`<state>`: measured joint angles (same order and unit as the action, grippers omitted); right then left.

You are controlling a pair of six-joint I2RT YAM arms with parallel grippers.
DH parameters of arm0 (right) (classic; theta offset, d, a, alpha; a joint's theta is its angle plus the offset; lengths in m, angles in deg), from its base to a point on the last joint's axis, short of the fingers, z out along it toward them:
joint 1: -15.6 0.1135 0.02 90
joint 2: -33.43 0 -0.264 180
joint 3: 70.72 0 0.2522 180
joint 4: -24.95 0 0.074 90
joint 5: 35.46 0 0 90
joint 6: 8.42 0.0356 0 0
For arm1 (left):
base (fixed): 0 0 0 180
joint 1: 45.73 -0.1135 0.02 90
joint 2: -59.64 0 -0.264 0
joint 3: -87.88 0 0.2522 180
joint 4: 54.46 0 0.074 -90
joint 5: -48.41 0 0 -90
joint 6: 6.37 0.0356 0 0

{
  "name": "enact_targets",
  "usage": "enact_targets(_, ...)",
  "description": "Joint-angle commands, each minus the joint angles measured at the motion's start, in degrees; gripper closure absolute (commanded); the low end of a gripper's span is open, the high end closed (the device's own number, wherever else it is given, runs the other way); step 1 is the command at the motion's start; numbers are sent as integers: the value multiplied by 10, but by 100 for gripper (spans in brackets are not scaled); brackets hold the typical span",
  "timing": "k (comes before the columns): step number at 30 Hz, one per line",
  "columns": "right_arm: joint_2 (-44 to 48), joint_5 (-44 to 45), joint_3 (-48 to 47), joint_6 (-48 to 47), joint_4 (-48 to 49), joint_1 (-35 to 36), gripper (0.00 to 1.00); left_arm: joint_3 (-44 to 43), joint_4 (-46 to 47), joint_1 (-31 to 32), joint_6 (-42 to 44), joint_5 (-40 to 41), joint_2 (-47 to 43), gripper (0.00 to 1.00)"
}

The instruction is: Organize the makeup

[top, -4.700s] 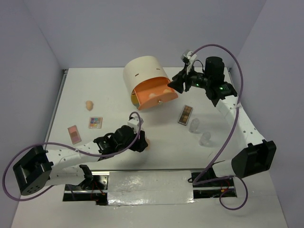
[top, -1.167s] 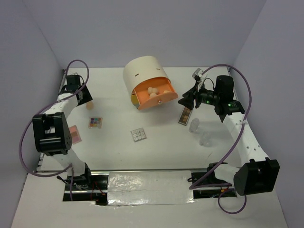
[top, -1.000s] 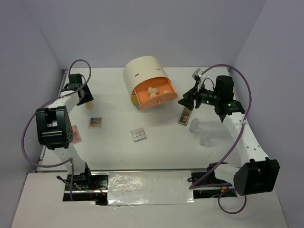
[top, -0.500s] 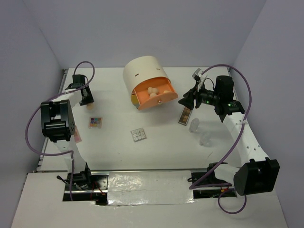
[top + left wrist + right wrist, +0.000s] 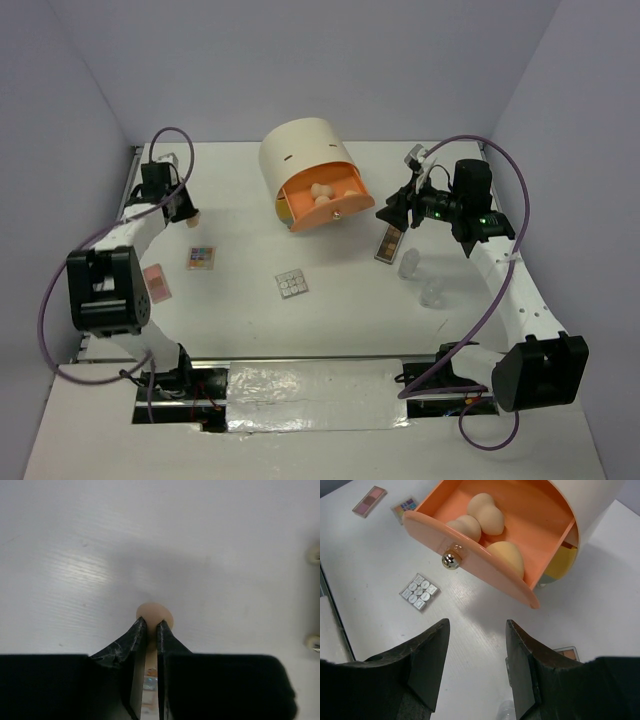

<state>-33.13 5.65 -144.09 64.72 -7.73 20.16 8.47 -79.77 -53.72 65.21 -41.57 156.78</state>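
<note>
Top view: the left pincer (image 5: 184,211) sits low at the table (image 5: 330,330), close to the table's left edge. There is little room on its outer side and broad bare surface on its inner side, as far as the cream drawer unit (image 5: 303,155). The right pincer (image 5: 386,213) hangs just beside the rim of the pulled-out orange drawer (image 5: 345,208). The long brown palette (image 5: 390,242) lies just under its tips, long axis running from lower left to upper right. Two clear bottles (image 5: 408,263) stand to the lower right of the palette.

Left wrist view: the fingers (image 5: 131,642) are clenched on a peach sponge (image 5: 155,615). Its rounded end pokes out past the tips, pointing straight ahead over bare table.

Right wrist view: the right pincer's jaws stand apart, grasping nothing. Ahead of them the drawer holds three sponges (image 5: 487,507); its knob (image 5: 451,559) faces the left finger. A square grey-white palette (image 5: 420,591) lies flat off to the left.
</note>
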Motion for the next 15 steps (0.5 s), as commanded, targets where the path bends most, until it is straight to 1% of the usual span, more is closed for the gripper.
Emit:
enact_targets(1, 13, -9, -2, -16, -10, -4, 44, 37, 81, 31, -18, -104, -112, 94)
enact_targets(2, 10, -10, -3, -18, -15, -4, 44, 62, 93, 41, -21, -117, -154, 94)
enact_targets(3, 9, -13, -6, -26, -18, -4, 44, 75, 106, 52, -24, -132, -176, 94)
enact_targets(4, 8, -22, -8, -33, -23, -3, 44, 92, 135, 74, -28, -157, -213, 94)
enact_targets(5, 6, -30, -10, -43, -30, -3, 44, 97, 144, 89, -28, -161, -230, 94)
enact_targets(6, 3, -38, -18, -64, -46, -3, 44, 99, 152, 123, -26, -166, -246, 94)
enact_targets(8, 0, -61, -26, -86, -67, -4, 44, 98, 182, 156, -18, -184, -280, 95)
enact_targets(9, 0, -67, -27, -92, -72, -3, 44, 94, 188, 191, -14, -183, -288, 95)
enact_targets(11, -1, -72, -27, -99, -74, -4, 44, 69, 195, 221, -4, -186, -291, 96)
enact_targets(12, -2, -72, -27, -99, -74, -4, 46, 59, 196, 247, -4, -186, -288, 97)
enact_targets(14, -1, -72, -26, -99, -74, -4, 47, 34, 208, 271, 1, -187, -274, 97)
enact_targets(15, -1, -71, -25, -98, -74, -4, 49, 27, 210, 295, 3, -173, -268, 97)
